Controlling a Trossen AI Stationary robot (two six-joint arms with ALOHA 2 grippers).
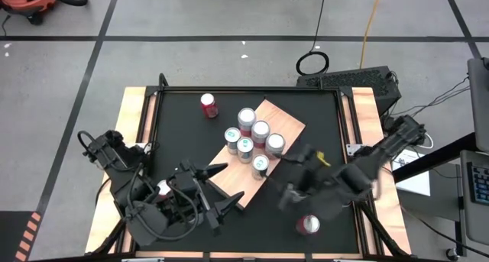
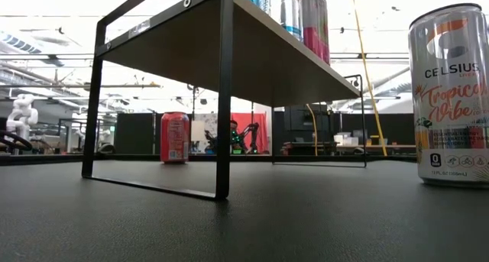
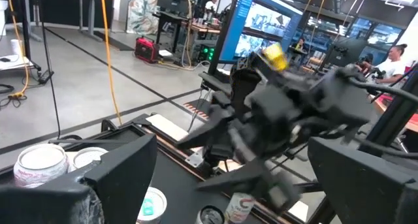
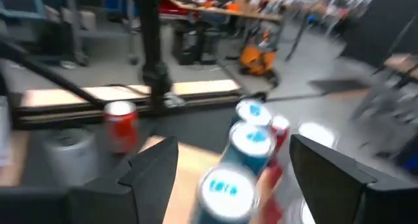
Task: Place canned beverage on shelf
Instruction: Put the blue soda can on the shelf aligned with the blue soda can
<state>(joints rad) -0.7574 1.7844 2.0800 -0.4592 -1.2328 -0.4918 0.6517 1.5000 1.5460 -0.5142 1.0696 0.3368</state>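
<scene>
High view, six cans [image 1: 252, 140] crowding shelf [image 1: 284, 121], red can [image 1: 208, 105] apart, both grippers [image 1: 218, 193] [image 1: 294, 178] spread, empty.

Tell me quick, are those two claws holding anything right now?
Left gripper: open, holding nothing, by the shelf's near corner.
Right gripper: open, empty, beside the cans on the shelf.

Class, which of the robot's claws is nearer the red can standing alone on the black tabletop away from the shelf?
Left. The left claw sits nearer the red can; the right claw lies farther off, across the shelf.
</scene>
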